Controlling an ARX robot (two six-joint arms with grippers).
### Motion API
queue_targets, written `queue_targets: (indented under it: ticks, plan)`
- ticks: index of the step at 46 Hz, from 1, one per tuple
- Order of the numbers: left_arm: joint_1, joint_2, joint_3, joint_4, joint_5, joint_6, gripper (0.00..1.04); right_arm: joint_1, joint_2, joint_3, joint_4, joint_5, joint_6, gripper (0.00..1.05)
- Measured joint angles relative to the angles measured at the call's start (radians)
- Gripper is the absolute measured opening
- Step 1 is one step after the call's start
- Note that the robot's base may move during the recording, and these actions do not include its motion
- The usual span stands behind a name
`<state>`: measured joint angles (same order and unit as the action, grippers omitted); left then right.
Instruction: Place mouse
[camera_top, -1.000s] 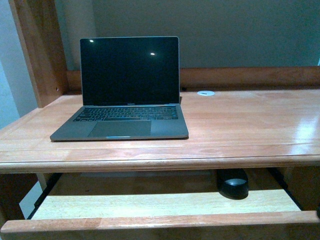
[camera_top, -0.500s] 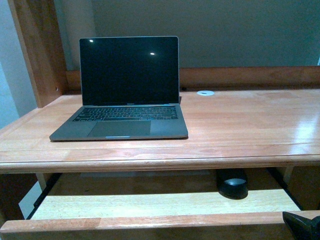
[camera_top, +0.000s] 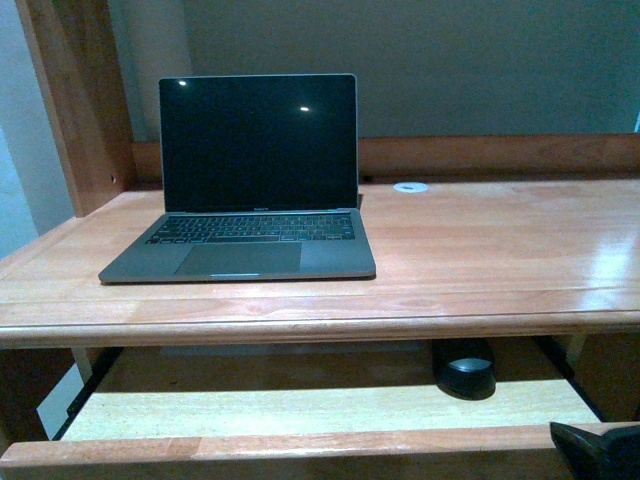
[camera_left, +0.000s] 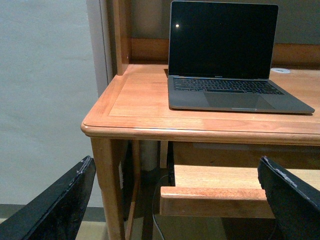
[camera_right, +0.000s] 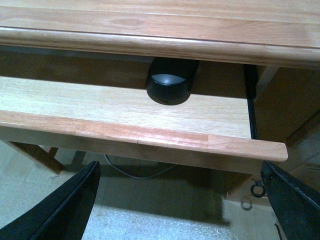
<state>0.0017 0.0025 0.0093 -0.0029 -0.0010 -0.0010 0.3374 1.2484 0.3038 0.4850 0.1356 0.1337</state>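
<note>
You have the mouse (camera_top: 465, 372) lying on the pull-out shelf (camera_top: 300, 410) beneath the counter (camera_top: 480, 250), toward its right end, with your right pincer (camera_right: 178, 167) and left pincer (camera_left: 176, 161) both spread wide, holding nothing.

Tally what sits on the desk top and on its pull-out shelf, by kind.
Laptop: 1
Mouse: 1
White round disc: 1
Total: 3
</note>
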Motion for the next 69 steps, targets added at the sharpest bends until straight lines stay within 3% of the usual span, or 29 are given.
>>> queue_targets:
  ticks: [11, 44, 69]
  plan:
    - [0.000, 0.000, 0.000, 0.000, 0.000, 0.000, 0.98, 0.051, 0.167, 0.066, 0.071, 0.044, 0.002, 0.98]
    - [0.000, 0.000, 0.000, 0.000, 0.000, 0.000, 0.98, 0.047, 0.530, 0.301, 0.137, 0.146, 0.104, 0.98]
    - [0.000, 0.000, 0.000, 0.000, 0.000, 0.000, 0.98, 0.046, 0.688, 0.446, 0.120, 0.144, 0.148, 0.98]
